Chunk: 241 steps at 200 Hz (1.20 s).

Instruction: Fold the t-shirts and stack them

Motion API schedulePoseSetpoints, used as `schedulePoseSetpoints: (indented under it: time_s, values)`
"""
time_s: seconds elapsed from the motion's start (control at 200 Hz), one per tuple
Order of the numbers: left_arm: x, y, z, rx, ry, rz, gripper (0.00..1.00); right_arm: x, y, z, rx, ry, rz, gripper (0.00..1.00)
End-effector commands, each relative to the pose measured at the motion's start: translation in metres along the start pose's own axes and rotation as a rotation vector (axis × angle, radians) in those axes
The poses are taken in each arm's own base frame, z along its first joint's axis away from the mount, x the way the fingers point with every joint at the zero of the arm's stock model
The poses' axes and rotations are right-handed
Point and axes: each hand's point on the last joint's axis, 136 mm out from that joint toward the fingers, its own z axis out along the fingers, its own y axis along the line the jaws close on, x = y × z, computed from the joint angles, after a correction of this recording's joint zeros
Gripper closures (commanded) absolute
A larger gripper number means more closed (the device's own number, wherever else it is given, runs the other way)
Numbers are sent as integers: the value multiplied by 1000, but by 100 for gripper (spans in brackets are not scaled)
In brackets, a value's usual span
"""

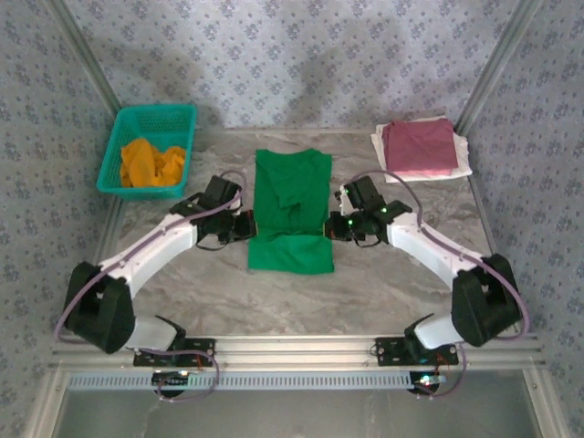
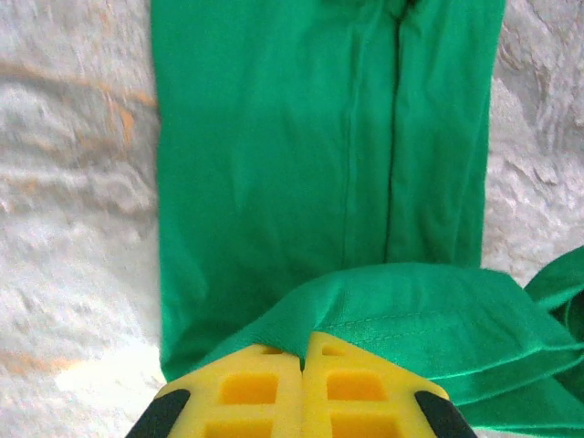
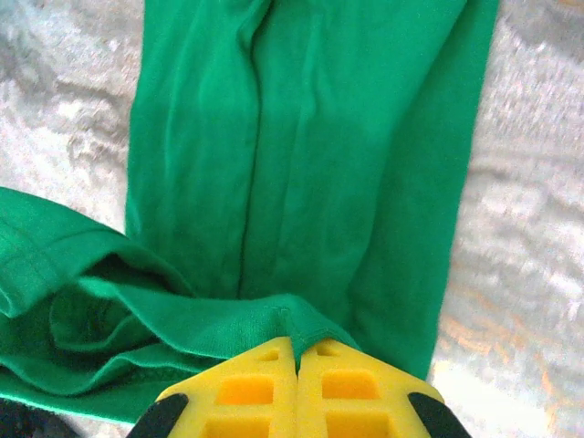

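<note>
Robot test cell of a laboratory kind, marble-look table [image 1: 383, 292] in the centre, patterned walls [image 1: 301, 55] on three sides, aluminium frame posts [image 1: 85, 55] at upper left and right, two arm bases [image 1: 173, 347] bolted on a metal rail [image 1: 301, 349] at the bottom edge.

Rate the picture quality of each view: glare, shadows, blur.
Top external: even, soft light, faint shadows on the back wall, mild overall softness. Left wrist: washed-out glare on the table beside the left gripper; green t-shirt crisp. Right wrist: similar glare lower right by the right gripper; far table blurred.
</note>
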Motion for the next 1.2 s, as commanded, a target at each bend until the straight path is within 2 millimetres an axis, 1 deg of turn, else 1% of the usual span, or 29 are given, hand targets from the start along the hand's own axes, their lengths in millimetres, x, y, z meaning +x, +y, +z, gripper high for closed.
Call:
schedulePoseSetpoints:
  time_s: [0.0, 0.125, 0.215, 0.25, 0.28, 0.29, 0.305, 0.495, 0.565, 0.695, 0.705, 0.72, 0.734, 0.739, 0.754, 0.774, 0.809, 0.859, 0.874, 0.889, 0.909, 0.964, 1.029, 1.074, 1.104, 1.114, 1.124, 1.139, 1.199]
  values:
    - [-29, -9, 1, 22, -18, 94, 100, -25, -2, 4, -3, -27, -44, 100]
    - [-45, -4, 15, 7, 11, 100, 100, -46, -9, 14, 18, -43, -51, 100]
    - [-54, 0, 24, -1, 20, 100, 100, -59, -9, 20, 18, -55, -60, 100]
    - [-56, 0, 27, 6, 23, 97, 100, -62, -8, 24, 17, -52, -66, 100]
    - [-59, -1, 30, 15, 23, 96, 100, -61, -12, 28, 26, -39, -64, 100]
    - [-60, -1, 31, 16, 23, 97, 100, -69, -7, 25, 20, -57, -72, 100]
    - [-61, -1, 33, 19, 24, 98, 100, -73, -6, 25, 19, -60, -73, 100]
    - [-74, 2, 51, 23, 49, 99, 100, -87, -11, 34, 25, -55, -58, 100]
    - [-80, 3, 53, 25, 49, 99, 100, -91, -16, 37, 35, -50, -44, 100]
    - [-97, 7, 51, 9, 30, 104, 100, -101, -24, 41, 39, -54, -14, 100]
    - [-99, 8, 51, 8, 28, 103, 100, -102, -24, 42, 38, -54, -13, 98]
    - [-102, 8, 51, 6, 25, 103, 96, -104, -24, 43, 35, -54, -12, 95]
    - [-105, 11, 52, -1, 21, 100, 88, -106, -25, 43, 33, -54, -10, 92]
    - [-106, 11, 51, -3, 19, 100, 85, -107, -25, 44, 32, -55, -7, 88]
    - [-110, 13, 51, -11, 12, 98, 77, -110, -26, 45, 29, -56, -2, 83]
    - [-116, 17, 51, -22, -1, 92, 68, -114, -29, 46, 31, -57, 9, 79]
    - [-127, 21, 49, -39, -24, 80, 59, -122, -32, 47, 31, -64, 24, 74]
    - [-143, 21, 45, -38, -62, 72, 48, -134, -32, 48, 13, -59, 41, 62]
    - [-148, 20, 42, -37, -73, 70, 44, -137, -31, 48, 5, -58, 41, 60]
    - [-152, 20, 41, -38, -83, 68, 41, -140, -30, 47, -2, -59, 42, 58]
    - [-157, 17, 37, -38, -101, 70, 41, -144, -28, 46, -12, -60, 40, 57]
    - [-166, 12, 26, -47, -147, 77, 45, -152, -21, 38, -23, -88, 27, 56]
    - [-163, 12, 14, -68, -194, 62, 45, -153, -13, 23, -37, -119, 12, 56]
    - [-154, 10, 10, -73, -217, 69, 46, -145, -6, 14, -64, -135, 3, 58]
    - [-145, 8, 9, -69, -228, 84, 47, -138, -2, 8, -86, -150, -3, 60]
    - [-141, 7, 9, -66, -228, 90, 47, -133, -1, 7, -97, -155, -7, 62]
    - [-138, 6, 9, -63, -229, 95, 48, -133, 2, 5, -103, -163, -13, 63]
    - [-132, 5, 10, -56, -227, 104, 49, -126, 1, 4, -108, -165, -14, 65]
    - [-106, -1, 16, -35, -200, 138, 58, -102, 7, 1, -130, -163, -30, 75]
